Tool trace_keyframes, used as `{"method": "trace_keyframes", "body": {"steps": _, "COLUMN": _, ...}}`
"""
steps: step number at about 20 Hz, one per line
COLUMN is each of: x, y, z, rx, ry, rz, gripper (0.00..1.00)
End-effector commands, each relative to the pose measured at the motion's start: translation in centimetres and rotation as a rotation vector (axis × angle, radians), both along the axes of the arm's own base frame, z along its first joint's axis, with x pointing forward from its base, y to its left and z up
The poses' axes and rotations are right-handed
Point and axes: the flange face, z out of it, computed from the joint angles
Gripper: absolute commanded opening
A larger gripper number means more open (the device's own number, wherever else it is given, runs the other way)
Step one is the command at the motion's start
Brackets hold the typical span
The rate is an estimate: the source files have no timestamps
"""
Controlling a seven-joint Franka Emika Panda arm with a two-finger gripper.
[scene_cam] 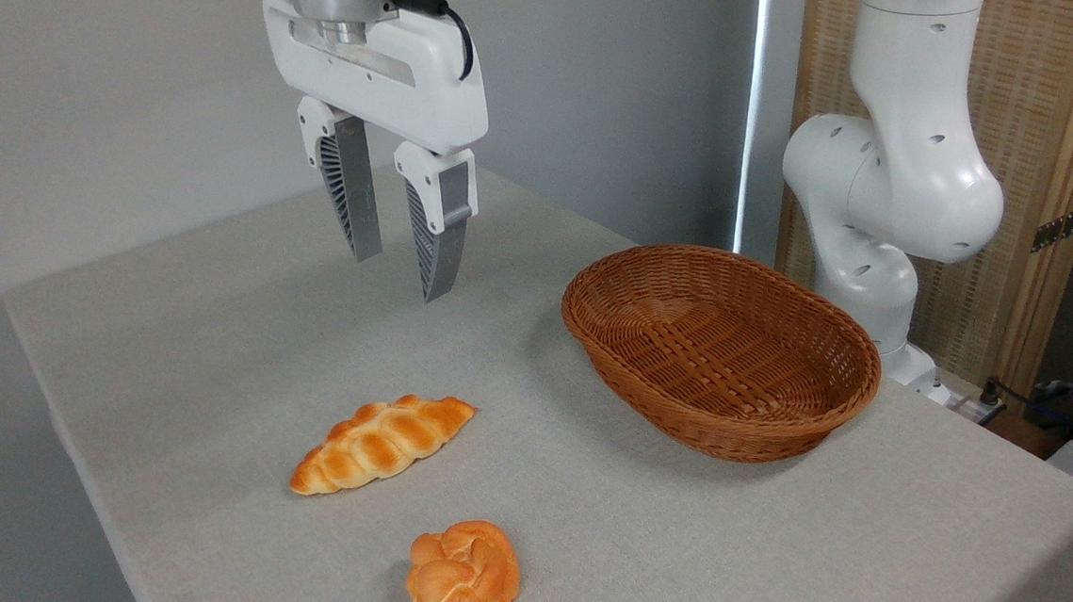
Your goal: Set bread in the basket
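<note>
On the grey cloth-covered table (213,335), toward its left-front part, lies the bread (382,444), a braided golden-orange loaf with pointed ends, angled so one tip points to the near left and the other to the far right. It rests flat on the cloth, untouched. High above it and a little behind hangs the gripper (398,277), its white body pointing down and its two ribbed grey fingers (352,196) parted with a clear gap between them, holding nothing. The fingertips are well above the table surface. Nearer the front edge, just right of the loaf and apart from it, sits a round knotted bun (463,576) of the same golden colour. Farther right and deeper on the table stands the basket (777,433), an oval brown wicker bowl with a thick braided rim; nothing lies in it. It is well apart from the loaf. Behind the basket rises the white robot arm (894,184), in front of a woven wooden-framed screen (1040,119).
</note>
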Motion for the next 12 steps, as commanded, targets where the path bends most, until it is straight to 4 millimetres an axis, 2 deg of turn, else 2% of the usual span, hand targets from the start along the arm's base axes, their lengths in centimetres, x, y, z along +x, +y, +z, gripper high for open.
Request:
{"method": "trace_keyframes", "body": {"steps": 1, "x": 0.3, "y": -0.7, "z": -0.8, "rx": -0.004, "ry": -0.023, "rz": -0.024, "gripper": 1.0}}
{"method": "trace_keyframes", "body": {"steps": 7, "x": 0.8, "y": -1.5, "z": -2.2, "rx": -0.008, "ry": -0.047, "rz": -0.035, "gripper": 1.0}}
{"method": "trace_keyframes", "body": {"steps": 12, "x": 2.0, "y": -4.3, "z": -4.8, "rx": -0.011, "ry": -0.082, "rz": -0.076, "gripper": 1.0}}
